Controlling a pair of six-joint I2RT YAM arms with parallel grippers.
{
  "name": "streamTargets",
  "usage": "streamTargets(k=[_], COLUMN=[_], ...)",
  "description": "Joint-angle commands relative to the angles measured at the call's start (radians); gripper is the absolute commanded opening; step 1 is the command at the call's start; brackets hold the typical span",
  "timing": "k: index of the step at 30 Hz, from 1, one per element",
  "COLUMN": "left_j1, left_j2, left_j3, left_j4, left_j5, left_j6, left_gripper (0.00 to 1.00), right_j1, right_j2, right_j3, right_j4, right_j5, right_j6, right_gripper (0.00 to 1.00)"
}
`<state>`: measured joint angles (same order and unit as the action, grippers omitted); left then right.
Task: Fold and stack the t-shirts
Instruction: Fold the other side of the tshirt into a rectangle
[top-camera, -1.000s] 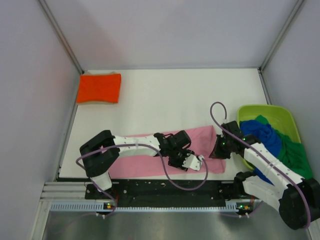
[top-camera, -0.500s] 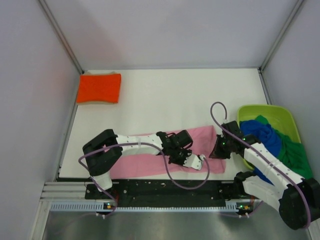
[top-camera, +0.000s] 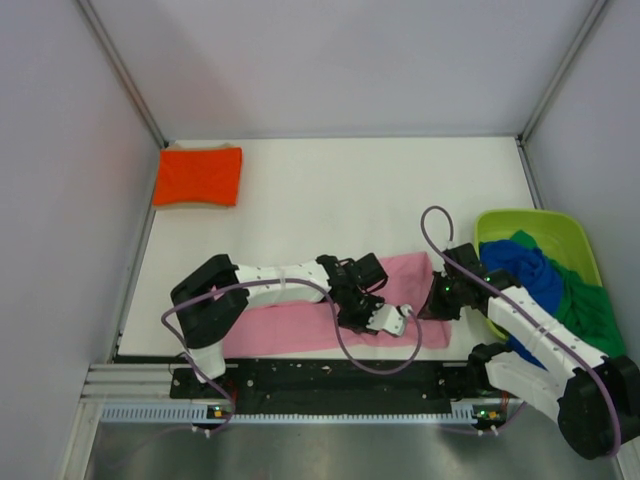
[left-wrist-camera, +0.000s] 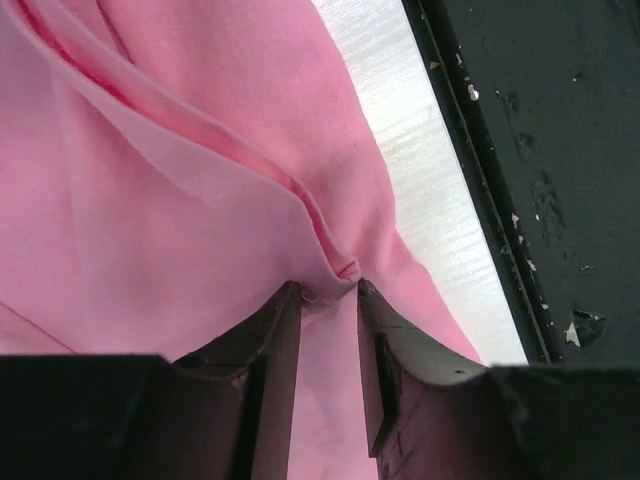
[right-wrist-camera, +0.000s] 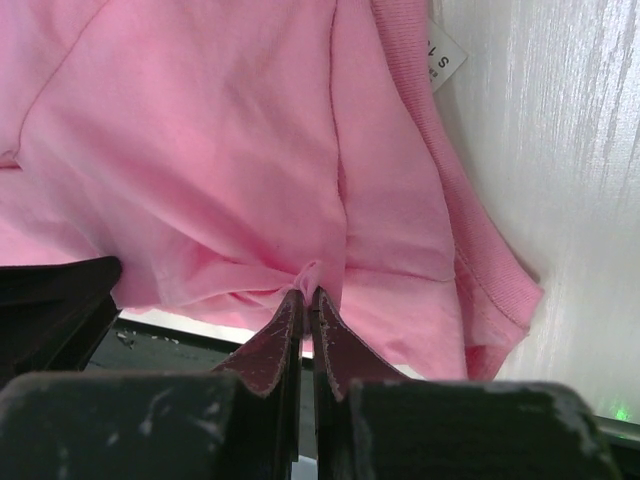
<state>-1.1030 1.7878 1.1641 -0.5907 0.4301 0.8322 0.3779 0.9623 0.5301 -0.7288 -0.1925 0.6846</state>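
Top view: pink shirt (top-camera: 290, 327) lies as a long strip along the near edge of the table (top-camera: 330, 190), apparently folded lengthwise. Left gripper (top-camera: 388, 320) sits on its near right part; right gripper (top-camera: 432, 300) sits at its right end. Orange shirt (top-camera: 197, 176) rests folded flat in the far left corner, well apart. Blue shirt (top-camera: 525, 265) and green shirt (top-camera: 590, 305) lie crumpled in the tub (top-camera: 520, 215) at right, the green one spilling over its rim. Left wrist view: left gripper (left-wrist-camera: 325, 292) has its jaws narrowly apart with a ridge of pink shirt (left-wrist-camera: 200, 150) drawn up between them, creases running to the tips; judged a pinch near the shirt's near edge. Right wrist view: right gripper (right-wrist-camera: 305, 292) has its jaws pressed almost together on a small pucker of pink shirt (right-wrist-camera: 200, 130), near the ribbed end and the label (right-wrist-camera: 446, 54). Progress, as judged: one shirt done, pink one mid-fold with cross folds and stacking on orange left, two shirts untouched.
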Motion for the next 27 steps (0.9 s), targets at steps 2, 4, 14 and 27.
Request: streamTargets(k=[2, 4, 14, 27], left_j1=[0.005, 0.005, 0.005, 0.006], left_j2=[0.047, 0.068, 0.041, 0.002], left_j3=[0.069, 0.081, 0.108, 0.106], left_j4=[-0.034, -0.032, -0.081, -0.096], left_j5=[0.053, 0.062, 0.134, 0.076], left_j6=[-0.022, -0.044, -0.05, -0.056], left_gripper=[0.34, 0.34, 0.4, 0.0], right_j1=[0.003, 0.004, 0.004, 0.003], right_j2=[0.009, 0.007, 0.007, 0.006], right_j3=[0.001, 0.001, 0.001, 0.002], right_j4=[0.003, 0.003, 0.003, 0.003], right_j5=[-0.001, -0.001, -0.001, -0.004], right_j6=[0.006, 0.004, 0.004, 0.0], right_gripper=[0.0, 0.0, 0.0, 0.0])
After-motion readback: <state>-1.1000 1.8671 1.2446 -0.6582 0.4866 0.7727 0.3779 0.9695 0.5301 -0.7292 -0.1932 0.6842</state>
